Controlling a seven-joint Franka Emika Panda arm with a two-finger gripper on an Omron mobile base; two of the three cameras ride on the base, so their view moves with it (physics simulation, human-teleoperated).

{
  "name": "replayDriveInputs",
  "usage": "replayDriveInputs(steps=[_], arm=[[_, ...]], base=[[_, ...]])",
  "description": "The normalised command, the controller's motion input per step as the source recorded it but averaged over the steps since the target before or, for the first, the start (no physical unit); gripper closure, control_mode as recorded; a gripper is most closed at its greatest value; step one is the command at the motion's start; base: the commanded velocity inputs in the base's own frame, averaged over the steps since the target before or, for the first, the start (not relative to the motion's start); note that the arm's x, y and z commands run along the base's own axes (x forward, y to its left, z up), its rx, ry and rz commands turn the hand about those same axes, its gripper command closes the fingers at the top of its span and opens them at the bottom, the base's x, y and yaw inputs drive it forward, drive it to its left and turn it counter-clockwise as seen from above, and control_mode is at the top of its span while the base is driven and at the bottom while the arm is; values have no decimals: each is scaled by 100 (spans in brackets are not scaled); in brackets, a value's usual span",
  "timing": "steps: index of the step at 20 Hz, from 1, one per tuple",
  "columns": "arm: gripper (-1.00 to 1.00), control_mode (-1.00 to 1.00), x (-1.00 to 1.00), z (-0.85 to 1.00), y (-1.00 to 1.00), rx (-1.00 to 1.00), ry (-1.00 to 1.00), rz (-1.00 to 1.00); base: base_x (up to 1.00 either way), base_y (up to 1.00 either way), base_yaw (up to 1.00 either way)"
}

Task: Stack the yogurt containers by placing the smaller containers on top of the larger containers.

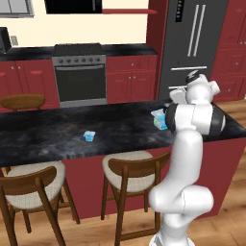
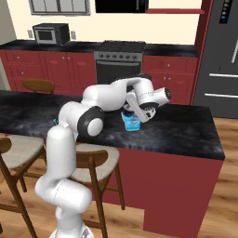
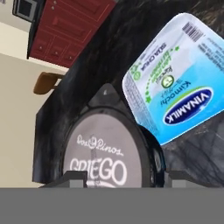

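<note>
The dark teal round cup (image 3: 103, 153), its grey top printed GRIEGO, sits between my fingertips, and my gripper (image 3: 127, 179) is shut on it. In the hand view its rim overlaps one edge of the pale blue-and-white boxy pack (image 3: 179, 78). That pack (image 1: 157, 119) rests on the dark island counter (image 1: 57, 134), half hidden by my forearm. From the right, my gripper (image 2: 135, 115) hangs low over the pack (image 2: 132, 124). The light-blue tapered tub (image 1: 89, 136) stands alone on the counter, well to the left. Whether the cup touches the pack, I cannot tell.
Two wooden stools (image 1: 132, 168) with pale seats stand at the near side of the island. An oven range (image 1: 79, 72), red cabinets and a dark fridge (image 1: 192, 43) line the far wall. A third stool back (image 1: 21, 101) shows beyond the counter.
</note>
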Motion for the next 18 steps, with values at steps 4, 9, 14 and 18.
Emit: replayDriveInputs(steps=[4,9,14,18], arm=[[100,-100,13,-9,-2,0,1,0],[100,-100,18,-12,-3,0,2,0],[100,-100,21,-11,-5,0,2,0],[100,-100,23,-8,-6,0,1,0]], base=[[0,0,0],[0,0,0],[0,0,0],[0,0,0]])
